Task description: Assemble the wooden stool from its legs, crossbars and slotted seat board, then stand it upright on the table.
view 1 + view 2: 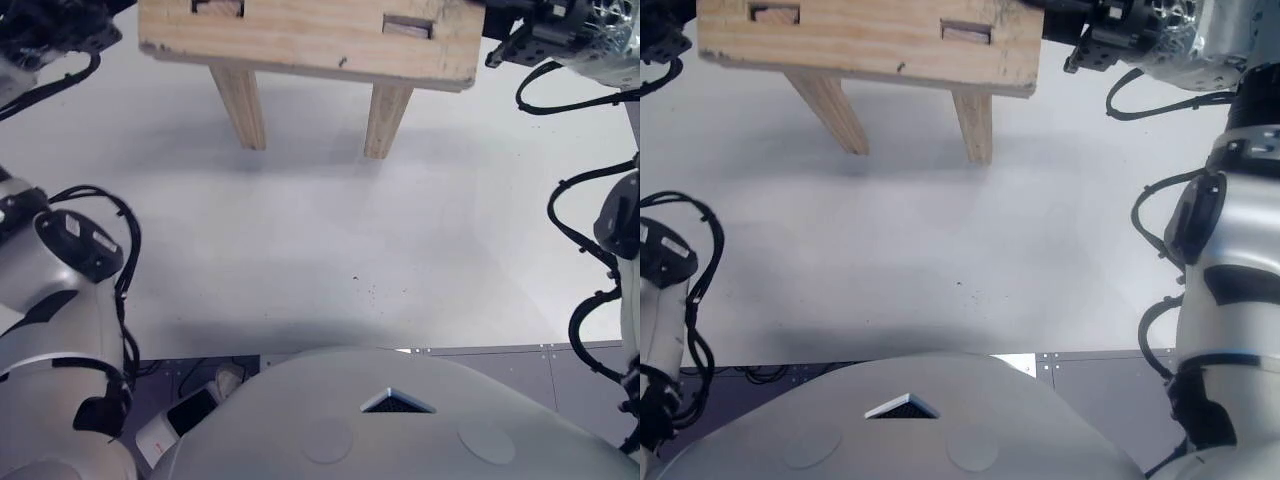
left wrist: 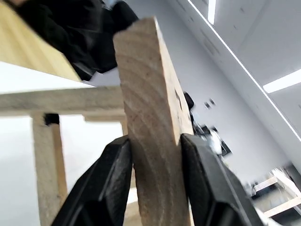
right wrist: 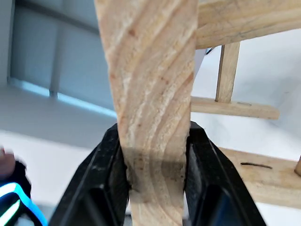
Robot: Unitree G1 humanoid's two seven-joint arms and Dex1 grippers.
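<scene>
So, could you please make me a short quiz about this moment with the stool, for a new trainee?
1. True or false: the left gripper is open, away from the seat board.
2. How many legs show below the board in the left eye view? A one, B two, C four.
3. Fill in: the right gripper is shut on the ____.
Key: 1 false; 2 B; 3 seat board.

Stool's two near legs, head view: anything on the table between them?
Nothing: in the left eye view the table between the left leg and the right leg, below the seat board, is bare.
</scene>
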